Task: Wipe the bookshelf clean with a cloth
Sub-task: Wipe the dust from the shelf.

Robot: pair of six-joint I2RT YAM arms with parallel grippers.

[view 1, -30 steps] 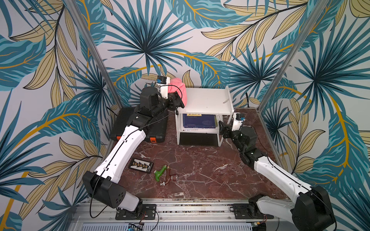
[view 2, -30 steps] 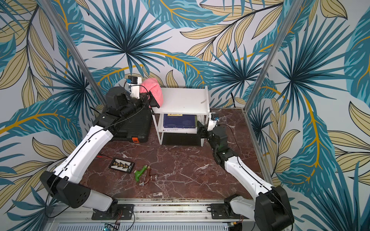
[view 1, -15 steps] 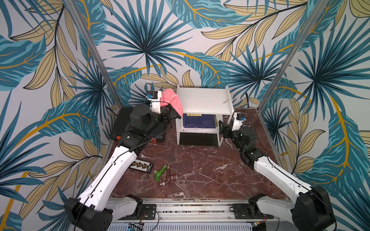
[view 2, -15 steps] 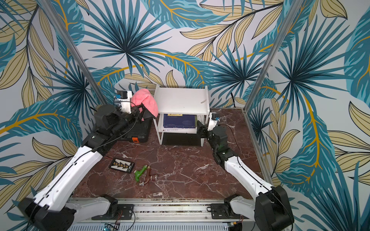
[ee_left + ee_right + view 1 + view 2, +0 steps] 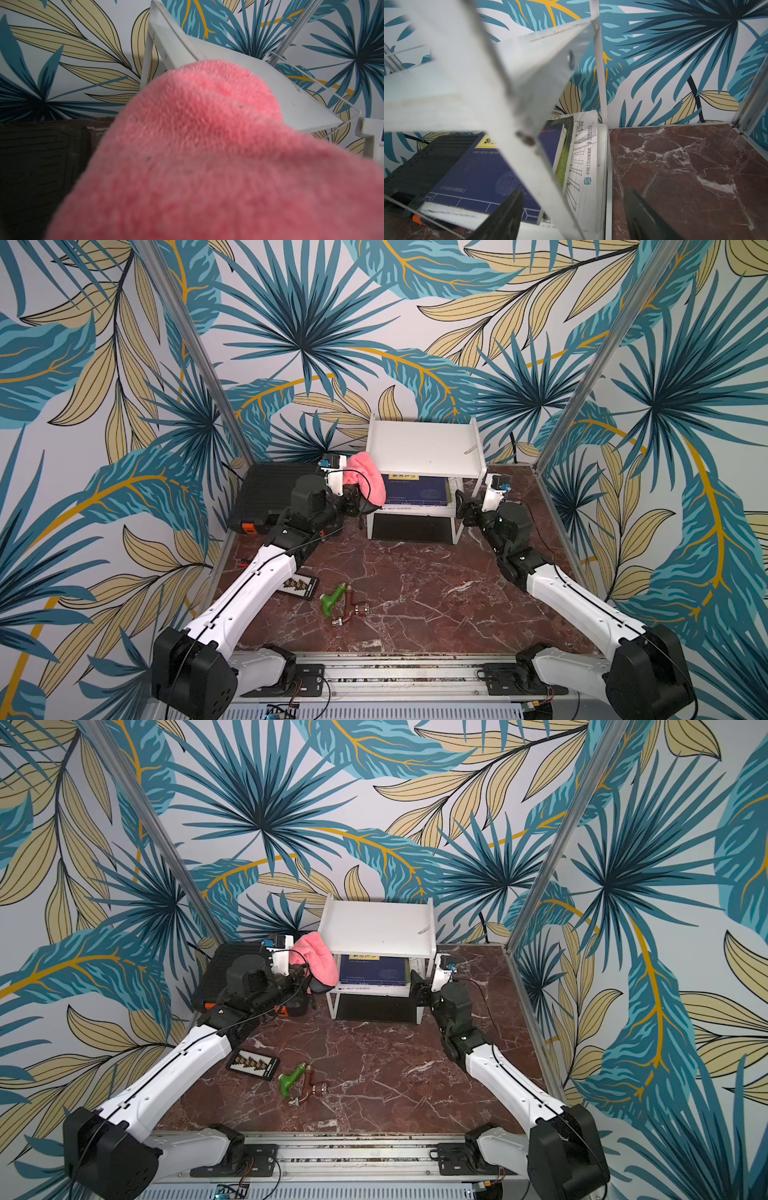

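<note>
Dark red marble desk (image 5: 415, 572). Small white two-tier metal-frame bookshelf (image 5: 424, 448) stands mid rear edge. Black ribbed plastic toolcase (image 5: 266, 489) in rear left corner. Fluffy pink microfibre cloth (image 5: 365, 477) up off desk, bunched, just beside shelf's top board at front left corner. Left gripper (image 5: 357, 504) clenched on it. Right gripper (image 5: 462, 506): jaws spread, shelf's front right leg btwn them.

Bookshelf (image 5: 424, 443) top open above; toolcase (image 5: 266, 493) beside it; books (image 5: 415, 491) fill lower tier.
</note>
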